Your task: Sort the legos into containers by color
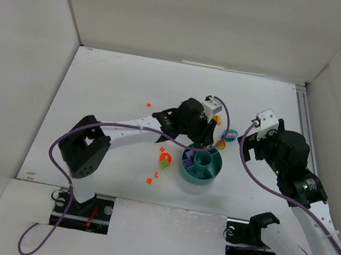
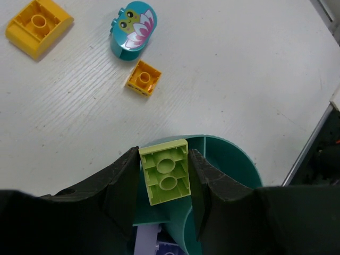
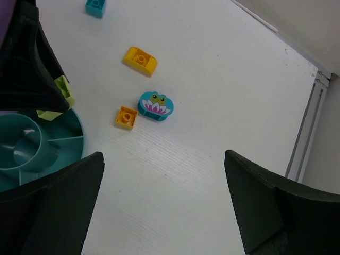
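Observation:
My left gripper is shut on a lime green brick, held underside up just over the far rim of the teal dish. A purple piece lies in a compartment below. From above, the left gripper hangs over the back edge of the dish. The right wrist view shows the dish and the lime brick at the left. My right gripper is open and empty above bare table to the right of the dish, and it also shows from above.
Behind the dish lie a yellow curved brick, a teal frog-print brick, a small orange-yellow brick and a small teal brick. Small orange bits and an orange-and-green piece lie left of the dish. White walls enclose the table.

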Controlling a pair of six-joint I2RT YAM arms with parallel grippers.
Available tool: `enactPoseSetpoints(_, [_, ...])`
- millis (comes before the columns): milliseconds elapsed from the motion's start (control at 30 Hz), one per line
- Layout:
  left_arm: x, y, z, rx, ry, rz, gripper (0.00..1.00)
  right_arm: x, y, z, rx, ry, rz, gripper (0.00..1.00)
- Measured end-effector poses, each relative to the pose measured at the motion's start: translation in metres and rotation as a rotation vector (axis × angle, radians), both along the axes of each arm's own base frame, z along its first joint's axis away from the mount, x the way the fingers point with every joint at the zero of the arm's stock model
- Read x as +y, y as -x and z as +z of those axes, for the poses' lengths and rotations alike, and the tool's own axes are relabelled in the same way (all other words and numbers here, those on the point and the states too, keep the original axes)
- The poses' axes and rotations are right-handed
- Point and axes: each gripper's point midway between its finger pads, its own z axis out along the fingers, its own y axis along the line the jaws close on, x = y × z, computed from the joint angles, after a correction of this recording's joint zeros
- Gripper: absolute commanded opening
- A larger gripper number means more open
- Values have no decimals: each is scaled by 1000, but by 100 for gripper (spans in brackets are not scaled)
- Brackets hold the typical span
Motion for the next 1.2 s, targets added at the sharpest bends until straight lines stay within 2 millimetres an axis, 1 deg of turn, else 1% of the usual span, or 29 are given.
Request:
enactPoseSetpoints(100, [1, -4, -10, 15, -19, 23, 0, -1, 0, -1, 2, 1, -2, 99])
enactPoseSetpoints(333, [-2, -2, -11, 16, -17, 57, 0, 0, 2, -5, 10, 2, 3, 99])
enactPoseSetpoints(400, [2, 3, -14, 26, -26, 70, 0, 0, 2, -6, 12, 2, 5, 99])
enactPoseSetpoints(467, [11, 9, -17, 35, -35, 95, 0, 0, 2, -6, 12, 1, 6, 99])
enactPoseSetpoints(567, [21, 15, -17, 41, -39, 118, 0, 1, 2, -6, 13, 0, 9, 99])
enactPoseSetpoints(600, [25, 17, -16, 41, -40, 131, 13, 1, 2, -6, 13, 0, 10, 99])
enactPoseSetpoints(633, [28, 18, -16, 40, -44, 141, 21, 2, 2, -6, 13, -1, 12, 99])
enactPoseSetpoints(700, [33, 18, -16, 38, -49, 160, 27, 2, 2, -6, 12, 1, 15, 99])
enactPoseSetpoints(733, [33, 18, -16, 38, -51, 166, 34, 2, 2, -6, 12, 3, 16, 99])
enactPoseSetpoints(767, [33, 18, -17, 36, -53, 171, 37, 2, 2, -6, 12, 4, 17, 99])
enactPoseSetpoints(833, [34, 18, -17, 33, -57, 177, 40, 2, 2, -6, 12, 4, 19, 99])
enactPoseSetpoints(867, [34, 18, -17, 33, -59, 179, 44, 2, 2, -6, 12, 4, 20, 99])
enactPoseSetpoints(933, [35, 17, -18, 31, -63, 186, 48, 2, 2, -6, 12, 3, 20, 99])
enactPoseSetpoints(1033, [37, 17, -17, 28, -67, 196, 48, 3, 2, -6, 12, 3, 22, 99])
enactPoseSetpoints(1067, [38, 17, -16, 26, -67, 197, 49, 3, 2, -6, 12, 3, 22, 99])
enactPoseSetpoints(1200, [41, 19, -4, 13, -52, 202, 52, 3, 2, -6, 13, 2, 23, 99])
